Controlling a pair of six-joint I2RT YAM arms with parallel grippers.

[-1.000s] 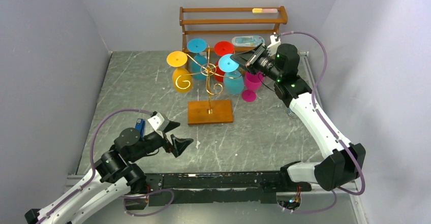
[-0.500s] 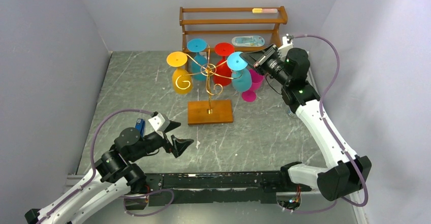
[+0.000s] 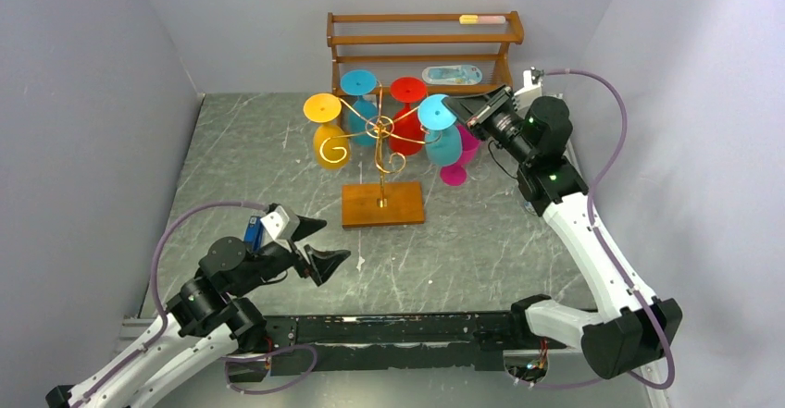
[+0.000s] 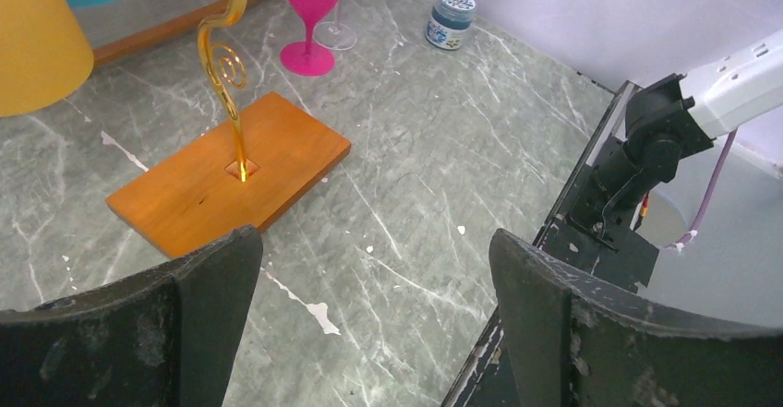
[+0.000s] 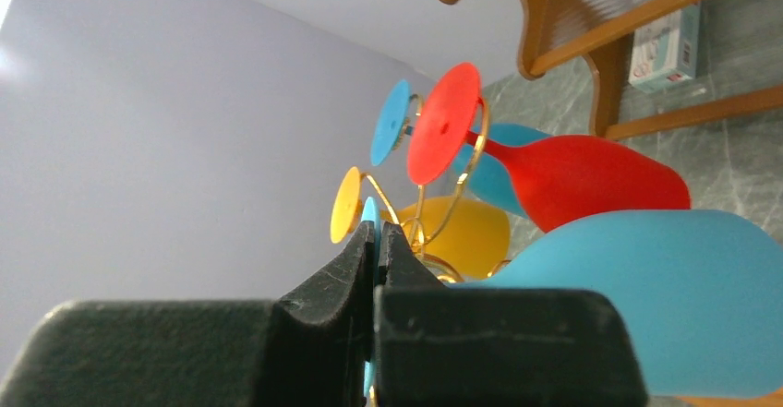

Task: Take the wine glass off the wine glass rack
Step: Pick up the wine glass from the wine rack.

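Observation:
The wine glass rack (image 3: 380, 158) is a gold pole with curled wire arms on a brown wooden base (image 3: 382, 204). Yellow (image 3: 330, 144), blue (image 3: 358, 84) and red (image 3: 408, 91) wine glasses hang from it upside down. My right gripper (image 3: 453, 108) is shut on the round foot of a light blue wine glass (image 3: 445, 146), at the outer end of the rack's right arm. In the right wrist view the foot's thin edge (image 5: 370, 214) sits between my closed gripper (image 5: 377, 233), with the bowl (image 5: 646, 301) at the right. My left gripper (image 3: 317, 247) is open and empty near the table's front, and the left wrist view (image 4: 371, 237) shows the base (image 4: 231, 172).
A two-tier wooden shelf (image 3: 421, 38) with small items stands against the back wall. A pink wine glass (image 3: 458, 154) stands upright on the table right of the rack. A small blue-lidded jar (image 4: 450, 19) sits near the right wall. A blue object (image 3: 254, 232) lies by my left arm.
My right gripper has drawn back to the right, pulling the light blue glass outward along the rack's wire arm. My left arm has barely shifted.

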